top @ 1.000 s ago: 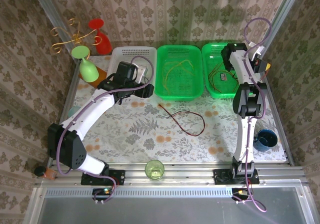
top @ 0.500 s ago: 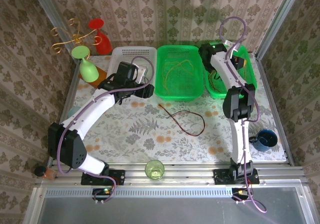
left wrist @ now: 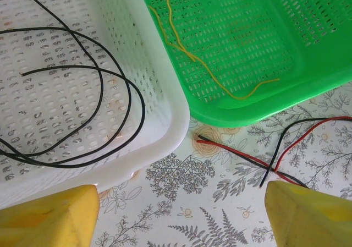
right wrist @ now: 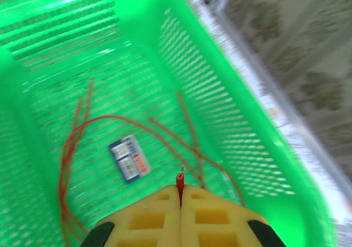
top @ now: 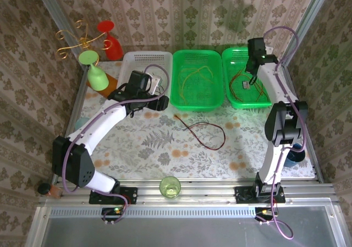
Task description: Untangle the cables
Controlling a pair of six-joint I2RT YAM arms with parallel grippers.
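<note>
A dark red cable and a black cable (top: 204, 135) lie crossed on the flowered table; their ends (left wrist: 273, 160) show in the left wrist view. My left gripper (top: 158, 102) hangs open over the table (left wrist: 179, 225) at the white basket's (top: 127, 58) front corner, holding nothing. Black cables (left wrist: 99, 109) lie in that white basket (left wrist: 165, 101). A yellow cable (left wrist: 204, 66) lies in the middle green basket (top: 198, 105). My right gripper (top: 253, 75) is over the right green basket (top: 231, 54), shut (right wrist: 180, 187) on a red cable end (right wrist: 180, 179). Orange-brown cables (right wrist: 113, 119) lie below it.
A small printed label (right wrist: 129, 158) lies on the right basket's floor. A green goblet (top: 97, 75), a red goblet (top: 110, 39) and a gold holder (top: 76, 38) stand at the back left. A green cup (top: 170, 187) sits at the front edge, a blue mug (top: 291, 153) at the right.
The right arm swung left across the right basket toward the middle one, then back, and its gripper now hangs over the right basket's middle. The left arm has hardly moved.
</note>
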